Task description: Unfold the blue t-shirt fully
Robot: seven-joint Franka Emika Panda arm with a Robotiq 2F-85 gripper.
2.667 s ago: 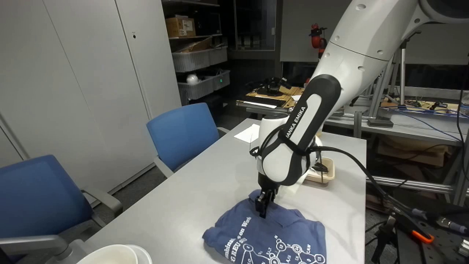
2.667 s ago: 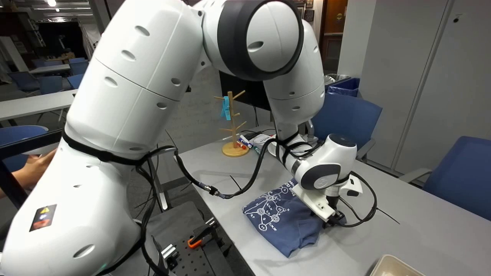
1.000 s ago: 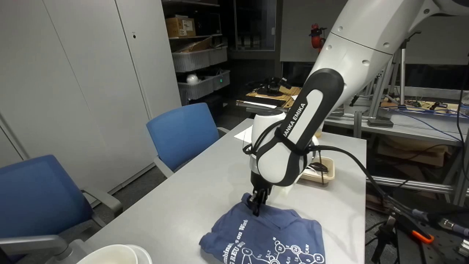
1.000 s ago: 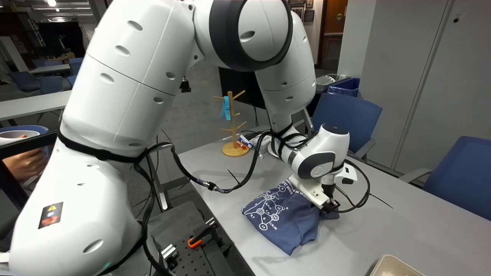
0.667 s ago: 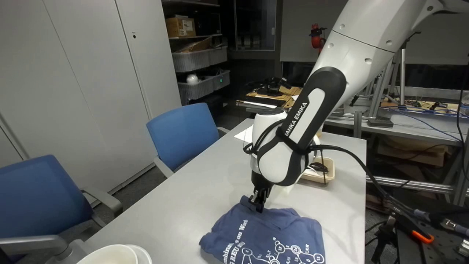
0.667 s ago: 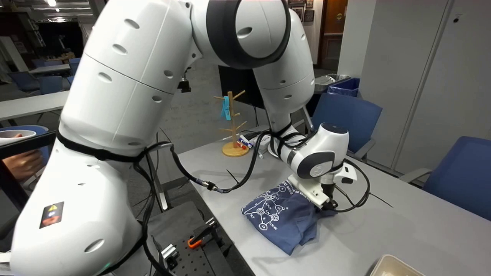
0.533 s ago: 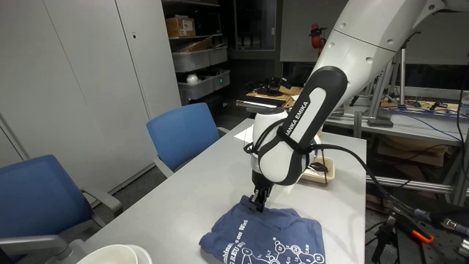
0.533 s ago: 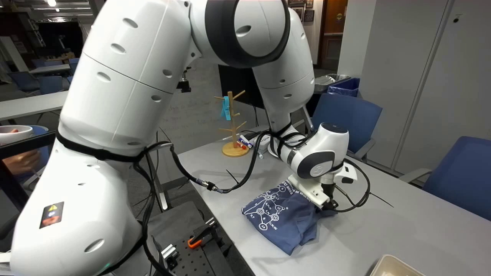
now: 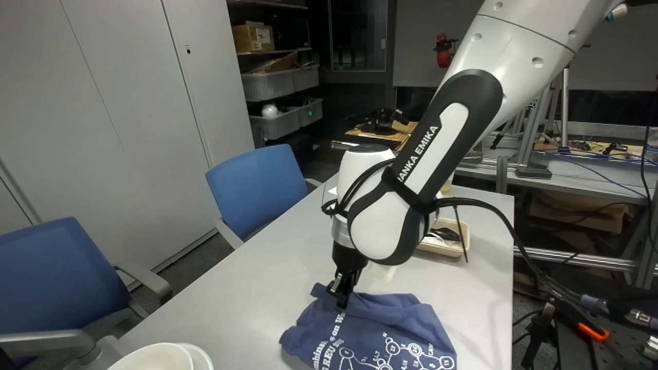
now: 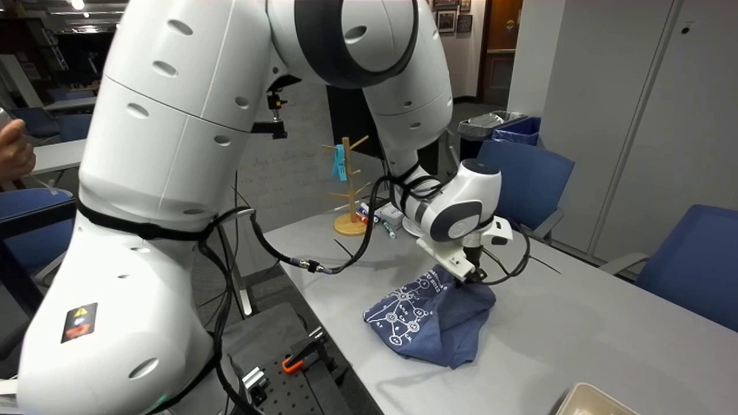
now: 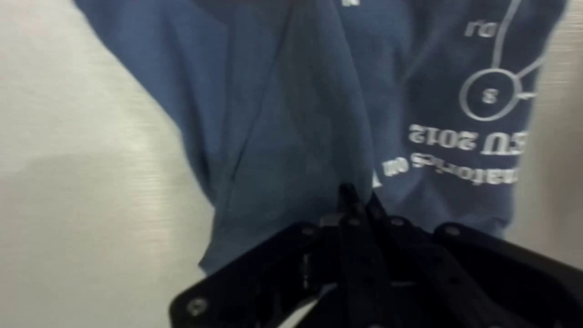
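The blue t-shirt [image 9: 380, 329] lies bunched and partly folded on the table in both exterior views, its white letters and circles facing up. My gripper [image 9: 340, 303] points down at the shirt's back edge, shut on a pinch of cloth. In an exterior view that side of the shirt [image 10: 461, 314] is drawn up in a small tent under the gripper [image 10: 470, 278]. In the wrist view a raised fold of the shirt [image 11: 319, 114] runs into the gripper [image 11: 363, 196], whose fingertips nearly meet. The cloth between the fingers is mostly hidden.
White bowls [image 9: 159, 357] stand at the near table edge. A beige container [image 9: 447, 239] with dark items sits behind the arm. A wooden peg stand [image 10: 353, 225] and markers [image 10: 387, 229] are at the far end. Blue chairs [image 9: 259, 192] line one side.
The jaws have closed on the cloth. The gripper has since moved left in both exterior views, pulling the shirt's back edge along and lifting it slightly; the printed part stays in place.
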